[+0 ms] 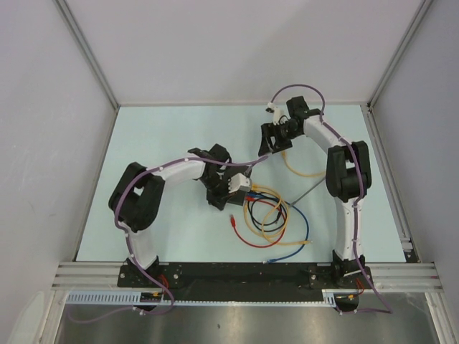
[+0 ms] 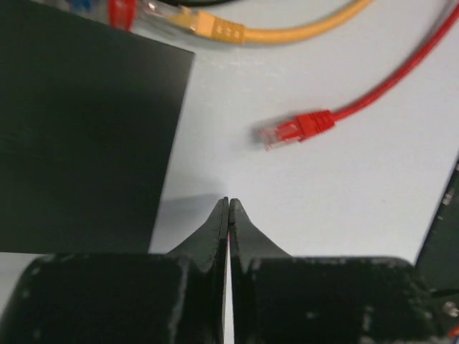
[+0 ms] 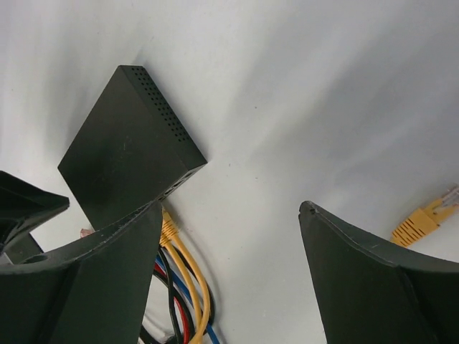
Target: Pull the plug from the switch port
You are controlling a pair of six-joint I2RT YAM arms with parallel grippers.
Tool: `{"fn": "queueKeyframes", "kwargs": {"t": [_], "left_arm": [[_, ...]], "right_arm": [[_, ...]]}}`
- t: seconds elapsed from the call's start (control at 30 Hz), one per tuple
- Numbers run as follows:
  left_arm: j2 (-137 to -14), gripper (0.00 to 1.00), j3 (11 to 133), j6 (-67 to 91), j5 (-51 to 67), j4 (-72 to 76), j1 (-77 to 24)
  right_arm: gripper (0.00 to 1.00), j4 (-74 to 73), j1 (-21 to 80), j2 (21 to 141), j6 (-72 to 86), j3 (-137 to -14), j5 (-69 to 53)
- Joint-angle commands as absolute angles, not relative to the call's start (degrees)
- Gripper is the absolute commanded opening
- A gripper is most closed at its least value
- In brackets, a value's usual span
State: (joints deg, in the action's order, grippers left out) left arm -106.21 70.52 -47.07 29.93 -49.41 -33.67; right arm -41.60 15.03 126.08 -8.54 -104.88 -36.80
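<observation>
Matte-black switch (image 3: 129,150) lies flat on the pale table (image 3: 301,93), with yellow, red, blue and black cables (image 3: 192,287) running to its socket edge. Left gripper (image 2: 228,206) sits just beside it, jaws pressed together on nothing. Right gripper (image 3: 231,209) stands off, jaws wide apart. Loose red plug (image 2: 294,130) lies nearby.

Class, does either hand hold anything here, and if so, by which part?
Nothing is held: the left hand is shut empty, the right hand open.

No legible markings
Nothing can be read in any view. The switch (image 3: 123,158) has a plain matte-black top, and the loose red plug (image 2: 297,129) bears no print.
</observation>
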Motion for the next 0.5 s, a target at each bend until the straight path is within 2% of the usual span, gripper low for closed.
{"fn": "queueKeyframes", "kwargs": {"t": [0.0, 0.33, 0.47], "left_arm": [[-106.52, 0.03, 71.02, -47.21, 26.64, -40.10, -34.71], [-111.62, 0.04, 76.55, -40.96, 21.09, -28.75, -34.19], [-112.06, 0.05, 82.34, -39.82, 23.63, -31.28, -33.14]], "right_arm": [[0.82, -40.78, 14.06, 127.00, -6.24, -104.77, -38.94], [0.82, -40.25, 13.10, 129.29, -6.24, -105.38, -37.53], [0.81, -41.74, 11.69, 129.46, -8.26, -106.43, -38.57]]}}
